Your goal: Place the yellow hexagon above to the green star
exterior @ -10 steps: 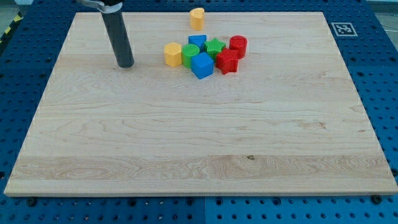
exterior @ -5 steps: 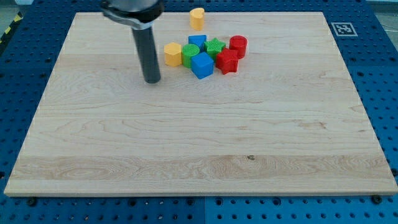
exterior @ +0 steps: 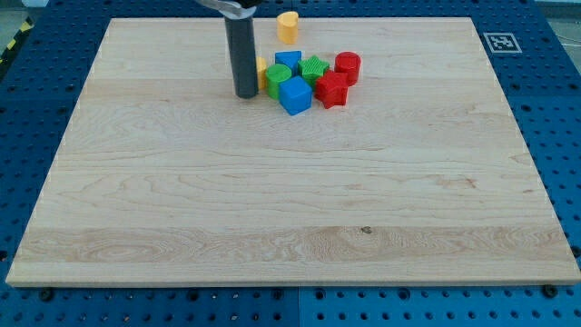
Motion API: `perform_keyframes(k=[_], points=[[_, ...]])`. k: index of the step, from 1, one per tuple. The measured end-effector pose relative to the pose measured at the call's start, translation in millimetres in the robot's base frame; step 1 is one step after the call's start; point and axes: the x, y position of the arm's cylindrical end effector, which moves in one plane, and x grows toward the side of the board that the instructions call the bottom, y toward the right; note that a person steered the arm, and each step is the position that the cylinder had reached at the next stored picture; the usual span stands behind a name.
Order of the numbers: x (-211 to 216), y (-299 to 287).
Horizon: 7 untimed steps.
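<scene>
My tip [exterior: 245,94] ends a straight, dark grey cylindrical rod.

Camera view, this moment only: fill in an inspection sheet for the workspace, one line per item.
Surface: pale wooden board on a blue perforated table.
Job's things: yellow hexagon mostly hidden behind my rod; green star in the cluster to its right.
Clutter: yellow heart alone near the view's top; blue cube, second blue block, green block, red star, red cylinder packed together.
Pincer: none fitted; my tip sits at the hexagon's left side, contact unclear.
Cables: nothing seen.
Surroundings: fiducial marker at the board's top right corner.
</scene>
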Motion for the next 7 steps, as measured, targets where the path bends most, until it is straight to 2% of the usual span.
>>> perform_keyframes(k=[2,3,4,5,7], points=[[-30,-13],[-30,-25],[-3,-33],[0,17],[-26,18]])
